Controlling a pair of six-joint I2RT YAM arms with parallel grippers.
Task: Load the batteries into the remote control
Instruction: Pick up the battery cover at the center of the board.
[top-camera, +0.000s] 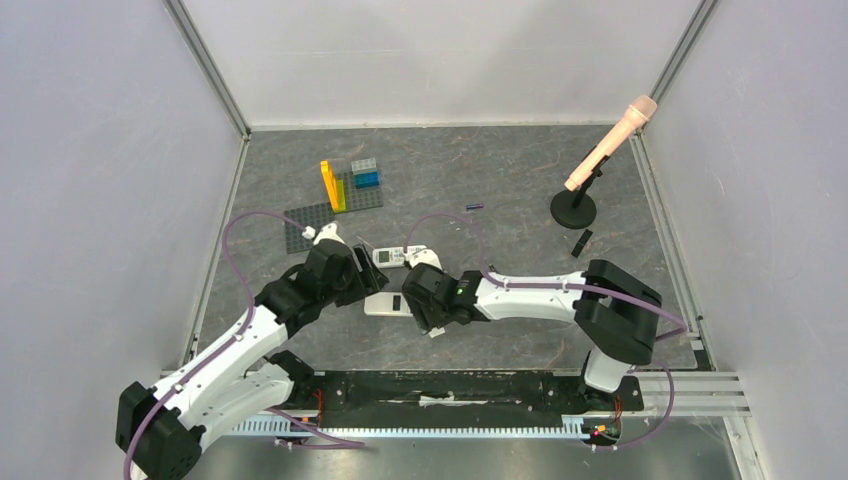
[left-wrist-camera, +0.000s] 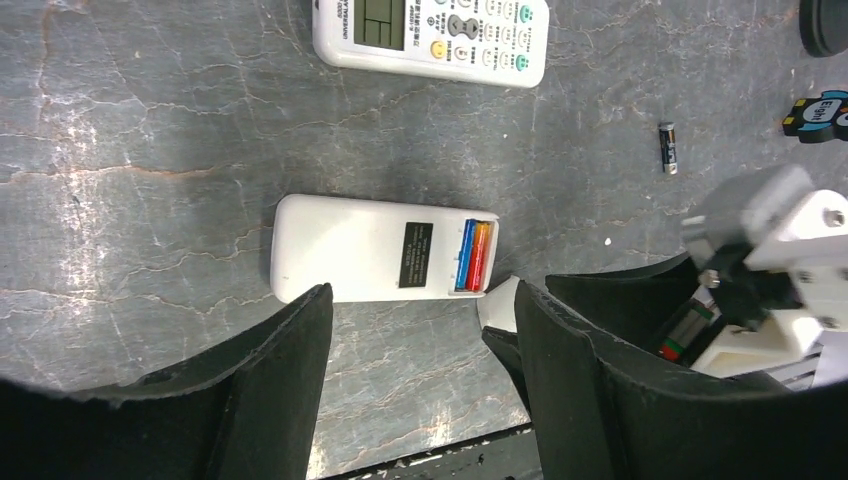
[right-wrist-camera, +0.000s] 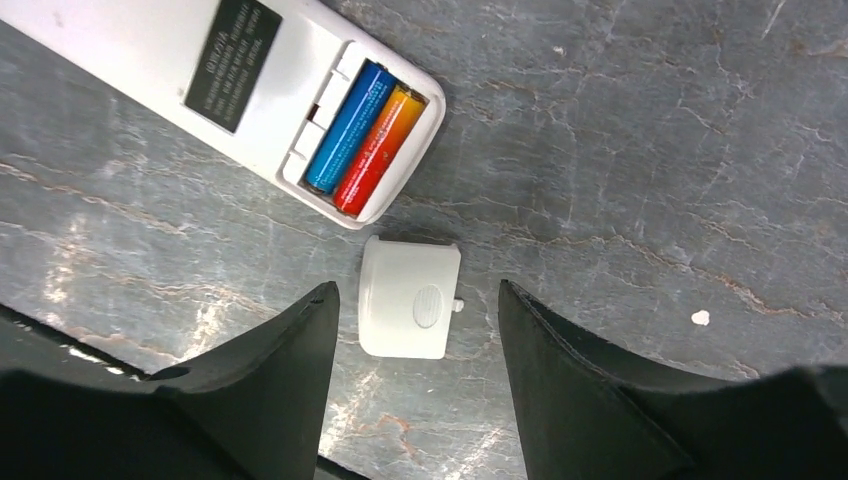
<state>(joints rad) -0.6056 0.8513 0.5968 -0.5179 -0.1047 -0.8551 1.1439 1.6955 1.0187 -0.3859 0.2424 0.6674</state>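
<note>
A white remote control (left-wrist-camera: 350, 262) lies face down with its battery bay uncovered. Two batteries sit side by side in the bay, one blue (right-wrist-camera: 348, 127) and one red-orange (right-wrist-camera: 378, 150). The small white bay cover (right-wrist-camera: 410, 297) lies loose on the table just off the remote's end. My right gripper (right-wrist-camera: 417, 300) hangs open above it, a finger on each side, neither touching it. The left gripper (left-wrist-camera: 422, 325) is open over bare table beside the remote's long edge. A dark battery (left-wrist-camera: 667, 147) lies alone farther back, also seen from above (top-camera: 474, 206).
A second remote (left-wrist-camera: 430, 35) lies face up just behind the first. At the back left is a grey brick baseplate (top-camera: 312, 222) with coloured bricks. A microphone on a round black stand (top-camera: 574, 208) is at the back right, with a small dark piece (top-camera: 581, 241) near it.
</note>
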